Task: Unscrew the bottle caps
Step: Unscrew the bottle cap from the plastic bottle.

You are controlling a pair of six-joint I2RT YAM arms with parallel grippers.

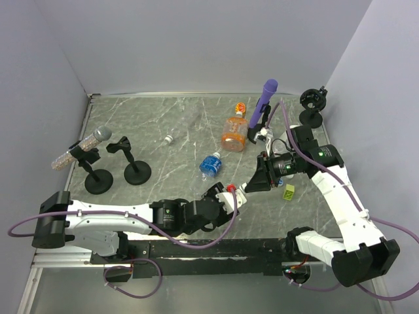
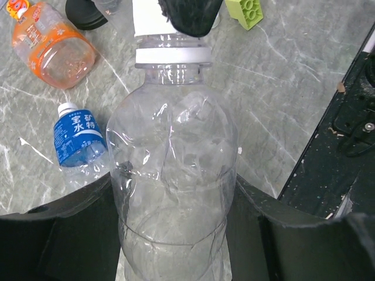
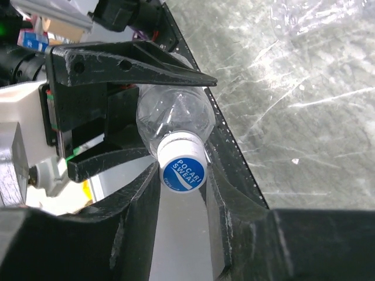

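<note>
Clamped tight on white cap (image 3: pixel 183 167) with right pincer (image 3: pixel 183 178); gripping clear bottle (image 2: pixel 173 158) in left pincer (image 2: pixel 176 234); beneath both, grey veined tabletop (image 1: pixel 163 118); beyond, pale lilac walls (image 1: pixel 196 39).

Clear crumpled plastic bottle (image 2: pixel 176 175): held near 6 o'clock, neck towards right pincer.
White round plastic cap (image 3: pixel 182 168): blue print, screwed onto it.
Blue-labelled clear bottle (image 1: pixel 210 163): lying at centre, white-capped.
Squarish orange bottle (image 1: pixel 234 134): lying at 1 o'clock.
</note>
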